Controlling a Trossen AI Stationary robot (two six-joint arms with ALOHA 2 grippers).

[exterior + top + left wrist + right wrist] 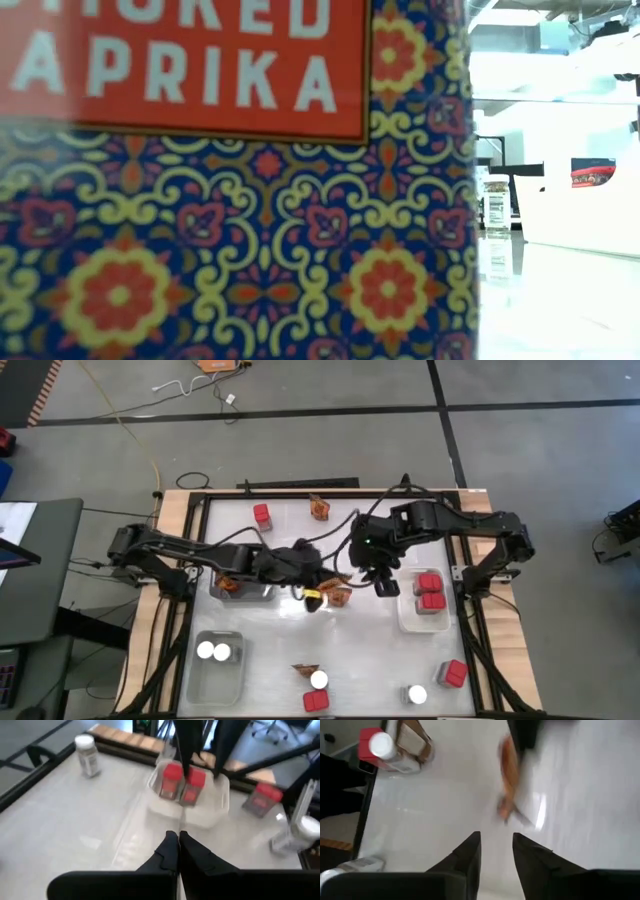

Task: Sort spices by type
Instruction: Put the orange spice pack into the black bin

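**Both pincers meet at mid-table beside the packets**

From above, take the clear tray point(412, 622) holding two red boxes point(430, 591) as your landmark. Your right pincer point(385, 584) hangs just beside that tray, on the side toward the table's point(360, 645) middle. Your left pincer point(318, 598) sits a little farther from the tray, holding a crinkled orange-brown packet point(338, 596). Well apart from the tray, a grey tray point(214, 670) holds two white-lidded jars point(213, 651), and more boxes, jars and packets lie scattered around.

At table height, a patterned paprika box point(235, 180) fills most of what you see; a small jar point(496, 203) stands beyond it.

Through the left wrist, your left pincer point(178, 851) is closed, fingers pressed together with a thin packet between them, pointing at the clear tray point(219, 802) of red boxes.

Through the right wrist, your right pincer point(495, 851) stands partly open and empty above bare table; a blurred orange packet point(507, 777) lies ahead
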